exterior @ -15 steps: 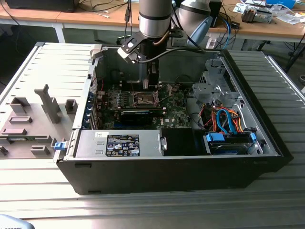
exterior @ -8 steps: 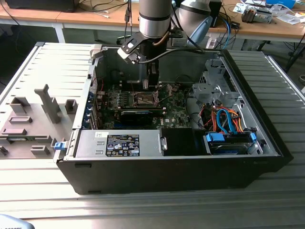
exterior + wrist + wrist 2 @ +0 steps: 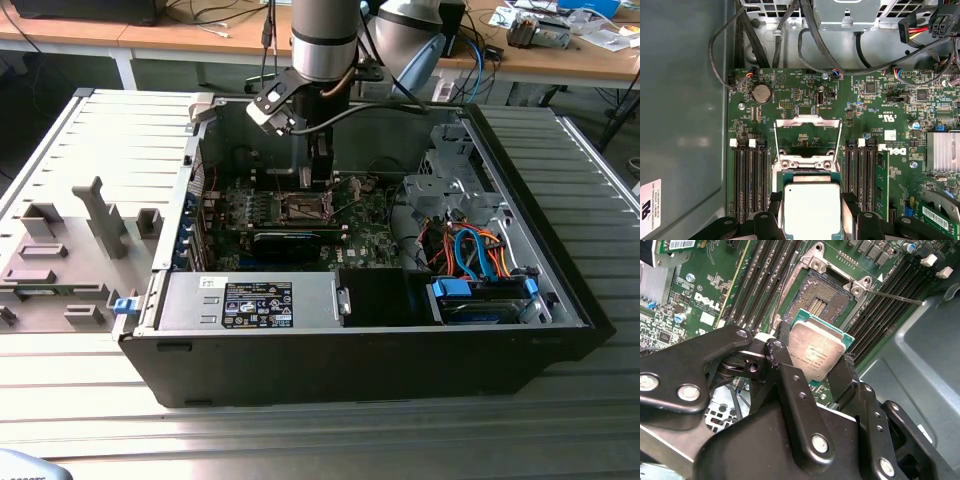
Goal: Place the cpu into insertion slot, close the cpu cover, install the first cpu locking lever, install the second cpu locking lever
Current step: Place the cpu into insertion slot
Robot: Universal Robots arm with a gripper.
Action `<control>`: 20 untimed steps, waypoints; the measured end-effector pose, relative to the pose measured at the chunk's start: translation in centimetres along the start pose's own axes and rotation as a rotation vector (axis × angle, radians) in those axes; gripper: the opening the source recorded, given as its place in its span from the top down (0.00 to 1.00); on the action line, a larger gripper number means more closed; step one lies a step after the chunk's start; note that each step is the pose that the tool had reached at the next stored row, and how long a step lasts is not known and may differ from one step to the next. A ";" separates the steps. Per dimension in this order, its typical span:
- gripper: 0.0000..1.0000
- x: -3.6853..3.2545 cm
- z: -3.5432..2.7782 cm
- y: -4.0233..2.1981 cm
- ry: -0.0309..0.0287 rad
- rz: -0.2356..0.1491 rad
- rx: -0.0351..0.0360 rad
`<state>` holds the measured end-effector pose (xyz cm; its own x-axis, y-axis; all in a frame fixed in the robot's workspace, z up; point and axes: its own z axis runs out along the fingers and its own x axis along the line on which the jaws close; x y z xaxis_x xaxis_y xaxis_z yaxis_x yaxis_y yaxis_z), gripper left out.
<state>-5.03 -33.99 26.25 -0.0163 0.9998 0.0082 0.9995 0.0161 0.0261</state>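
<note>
One cpu (image 3: 817, 352) is sitting clamped between the gripper's (image 3: 815, 360) two fingers (image 3: 785, 360), which are pressing on its opposite edges. I am seeing it hanging close over the one slot (image 3: 822, 295), not seated. One cover (image 3: 808, 120) is standing swung open beyond the slot. One lever (image 3: 895, 296) is sticking out beside the slot. The cpu is hiding the slot's near edge, and the picture border is cutting off the cpu's gripper-side edge in the first wrist view.
</note>
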 end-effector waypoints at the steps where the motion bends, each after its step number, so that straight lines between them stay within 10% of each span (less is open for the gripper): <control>1: 0.45 0.00 0.06 0.00 0.0001 0.000 0.0000; 20: 0.45 0.00 0.46 -0.02 0.0000 0.000 0.0000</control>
<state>-5.04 -33.99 25.79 -0.0163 0.9998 0.0083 0.9995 0.0161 0.0261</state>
